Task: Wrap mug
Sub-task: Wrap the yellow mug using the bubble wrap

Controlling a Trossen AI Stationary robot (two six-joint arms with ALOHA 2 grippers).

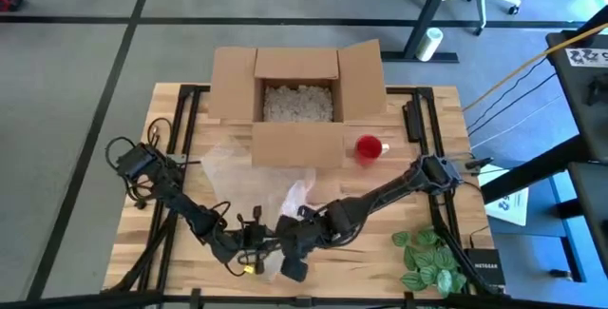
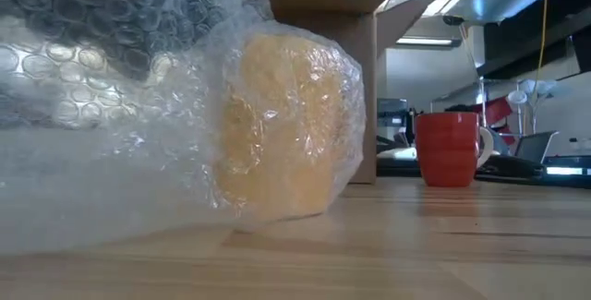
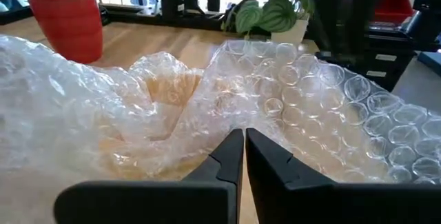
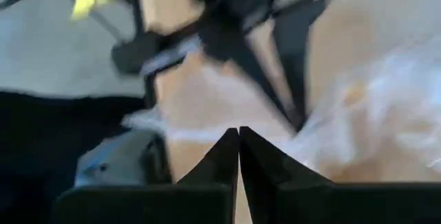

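Your mug (image 2: 286,125), the yellow one, stands near the table's front edge already swathed in wrap (image 3: 296,93), with only its colour showing through the film; in the low view the plastic bulges round its side and trails off in a loose sheet, so I judge the wrapping well along but not closed; the sheet lies slack rather than taut, which is likely why both grippers crowd in beside it. Your left gripper (image 3: 244,156) sits low just in front of the bundle with its fingers pressed together; whether a fold of wrap is pinched between them you cannot tell from its wrist view, since the tips meet right at the sheet's edge. Your right gripper (image 4: 238,154) also has its fingers closed tip to tip, pointed down over the tabletop inside the front edge, with the wrap off to one side; it seems to hold nothing, though the blur leaves that unsure. From above, both arms converge at the front of the table (image 1: 171,242), their wrists close together over the pale heap of wrap, a placement that suits one holding while the other tucks; watch that they do not foul each other. Behind stands an open box (image 1: 297,100) of packing fill, presumably where the bundle goes; a red mug (image 2: 448,148) waits unwrapped beside it, well apart; a plant (image 1: 429,257) sits at the table's front right corner.
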